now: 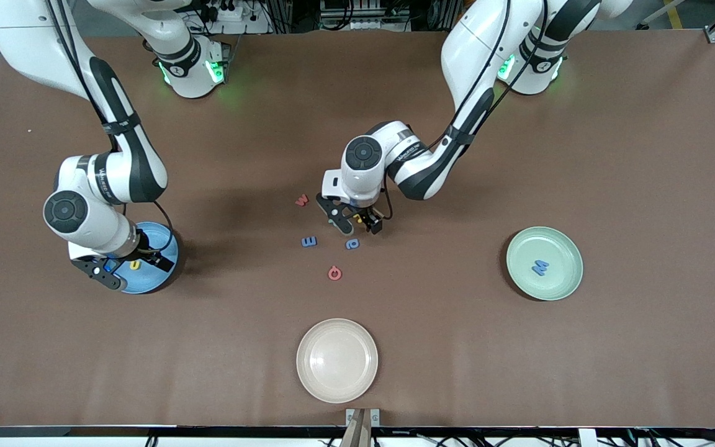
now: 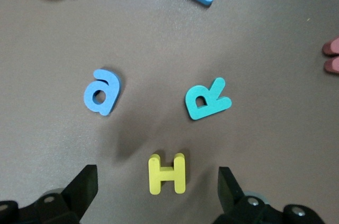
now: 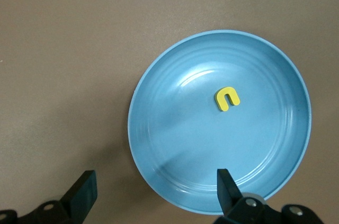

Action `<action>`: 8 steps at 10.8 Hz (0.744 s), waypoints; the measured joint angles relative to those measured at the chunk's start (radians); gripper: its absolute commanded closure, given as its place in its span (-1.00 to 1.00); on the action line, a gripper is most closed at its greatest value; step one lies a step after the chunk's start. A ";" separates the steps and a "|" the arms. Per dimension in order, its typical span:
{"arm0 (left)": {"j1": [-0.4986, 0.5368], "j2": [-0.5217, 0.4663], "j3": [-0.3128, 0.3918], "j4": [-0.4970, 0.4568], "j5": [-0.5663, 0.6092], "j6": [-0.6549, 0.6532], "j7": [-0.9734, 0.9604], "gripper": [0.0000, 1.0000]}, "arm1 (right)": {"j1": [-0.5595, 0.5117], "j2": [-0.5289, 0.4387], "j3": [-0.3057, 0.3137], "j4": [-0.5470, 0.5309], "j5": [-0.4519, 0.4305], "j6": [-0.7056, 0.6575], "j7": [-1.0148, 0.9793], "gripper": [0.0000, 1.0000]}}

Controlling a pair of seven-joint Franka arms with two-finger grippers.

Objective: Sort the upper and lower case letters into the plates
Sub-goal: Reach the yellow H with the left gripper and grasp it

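Nearest the front camera: cream plate (image 1: pixel 337 360), bare, on the brown surface (image 1: pixel 643 155). Farther in, mint plate (image 1: pixel 544 263) toward the left arm's end, holding a blue M (image 1: pixel 540 267). Blue plate (image 1: pixel 146 257) toward the right arm's end, partly covered by the right arm in the front view, shown almost whole in the right wrist view (image 3: pixel 220 123), one edge cut off behind a finger; a yellow u (image 3: pixel 227 98) lies in it. Right hand (image 1: pixel 123 268) over the blue plate, fingers (image 3: pixel 82 195) spread apart, nothing between them.

Mid-surface, loose letters: pink Q (image 1: pixel 334 272) nearest, then blue E (image 1: pixel 309 241) and blue a (image 1: pixel 352 244), then red W (image 1: pixel 301 200) farthest. W cut off at the edge of the left wrist view (image 2: pixel 332 55); Q and E also clipped there. Yellow H (image 2: pixel 167 173) and teal R (image 2: pixel 206 99) almost wholly hidden under the left hand in the front view, plain only in the left wrist view, lying close together near the a. Left hand (image 1: pixel 357 225) low over the H, fingers (image 2: pixel 228 189) wide apart on either side of it, not touching.
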 measured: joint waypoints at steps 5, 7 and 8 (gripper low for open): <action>-0.008 0.035 0.000 0.025 0.000 0.000 0.001 -0.90 | 0.006 0.001 0.002 0.000 0.000 -0.001 0.000 -1.00; -0.013 0.036 0.000 0.025 0.000 0.000 0.001 -0.83 | 0.008 0.001 0.002 -0.001 0.000 -0.003 0.000 -1.00; -0.013 0.036 0.001 0.025 0.000 0.000 0.001 -0.71 | 0.008 0.001 0.002 -0.001 0.000 -0.006 0.000 -1.00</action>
